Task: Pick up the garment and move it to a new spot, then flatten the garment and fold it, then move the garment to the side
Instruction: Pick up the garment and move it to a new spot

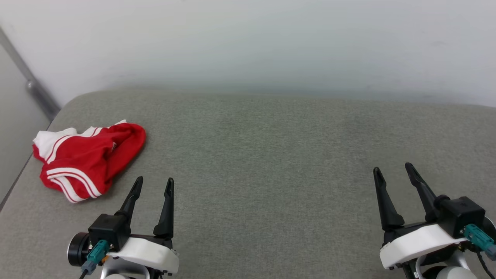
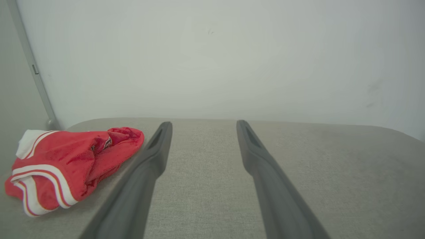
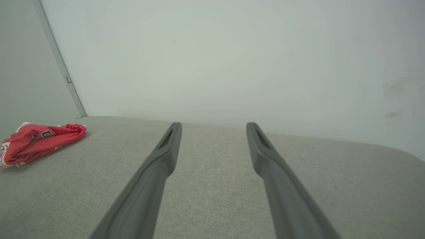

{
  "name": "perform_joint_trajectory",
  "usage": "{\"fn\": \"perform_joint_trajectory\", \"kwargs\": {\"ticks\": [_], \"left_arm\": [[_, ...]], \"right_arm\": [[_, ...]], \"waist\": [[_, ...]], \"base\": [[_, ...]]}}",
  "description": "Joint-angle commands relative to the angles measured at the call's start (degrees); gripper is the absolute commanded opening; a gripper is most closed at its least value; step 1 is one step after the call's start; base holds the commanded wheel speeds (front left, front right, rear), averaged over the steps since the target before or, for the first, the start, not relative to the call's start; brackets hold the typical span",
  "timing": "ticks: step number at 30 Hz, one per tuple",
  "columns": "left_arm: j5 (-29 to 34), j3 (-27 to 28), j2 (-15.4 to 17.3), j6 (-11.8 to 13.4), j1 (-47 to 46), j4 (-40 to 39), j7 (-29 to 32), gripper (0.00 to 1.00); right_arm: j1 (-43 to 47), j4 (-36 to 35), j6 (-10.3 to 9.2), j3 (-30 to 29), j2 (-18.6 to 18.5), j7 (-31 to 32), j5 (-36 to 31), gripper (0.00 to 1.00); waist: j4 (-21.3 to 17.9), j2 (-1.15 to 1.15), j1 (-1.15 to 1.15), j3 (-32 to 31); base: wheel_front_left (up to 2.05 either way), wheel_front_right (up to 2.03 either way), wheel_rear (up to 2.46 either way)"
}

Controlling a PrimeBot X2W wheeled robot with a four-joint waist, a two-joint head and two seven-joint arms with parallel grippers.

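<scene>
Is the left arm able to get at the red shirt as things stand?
Probably yes: the garment lies bunched just ahead-left of the open left gripper, with bare cushion between and nothing blocking.

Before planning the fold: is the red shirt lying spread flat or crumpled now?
Crumpled. The garment lies in a bunched heap near the left edge of the grey cushion, fabric folded over itself, not flat.

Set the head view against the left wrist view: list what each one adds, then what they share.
Head view adds: the right tool, open, and both tools' white housings with teal connectors. Left wrist view adds: a small printed patch tucked in the folds. Shared: the crumpled red-and-white garment lying on the grey cushion, the pale wall, and the left tool, open and clear of the garment.
</scene>
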Motion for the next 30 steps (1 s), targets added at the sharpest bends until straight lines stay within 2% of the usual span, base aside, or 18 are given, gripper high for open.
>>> {"fn": "perform_joint_trajectory", "kwargs": {"ticks": [1, 12, 13, 16, 24, 30], "left_arm": [[0.5, 0.4, -0.1, 0.0, -0.6, -0.1, -0.1, 1.00], [1.5, 2.3, 0.1, 0.1, -0.2, -0.3, -0.1, 1.00], [1.5, 2.7, 0.0, 0.1, 0.0, -0.4, -0.1, 1.00], [1.6, 3.1, -0.1, 0.1, 0.4, -0.3, -0.1, 1.00], [1.8, 3.7, -0.2, 0.1, 1.0, -0.6, -0.1, 1.00], [1.6, 3.8, 0.0, 0.0, 0.8, -0.8, -0.1, 1.00]], "right_arm": [[-0.3, -0.4, -0.02, 0.6, 0.2, 0.2, 0.0, 1.00], [-0.8, -1.2, -0.02, 3.2, 0.2, 0.4, -0.1, 1.00], [-0.8, -1.4, -0.02, 3.7, 0.2, 0.4, -0.1, 1.00], [-0.9, -1.5, -0.02, 4.1, 0.2, 0.4, 0.2, 1.00], [-1.1, -1.6, -0.02, 4.2, 0.2, 0.4, 0.2, 1.00], [-1.2, -1.8, -0.02, 4.1, 0.2, 0.4, 0.1, 1.00]], "waist": [[2.5, 0.00, -0.01, 0.0], [11.7, 0.00, -0.01, -0.4], [14.4, 0.00, -0.01, -0.5], [16.9, 0.00, -0.01, -0.6], [21.6, 0.00, -0.01, -0.5], [22.9, 0.00, -0.01, 0.0]], "base": [[0.00, 0.00, 0.00], [0.00, 0.00, 0.00], [0.00, 0.00, 0.00], [0.00, 0.00, 0.00], [0.00, 0.00, 0.00], [0.00, 0.00, 0.00]]}}
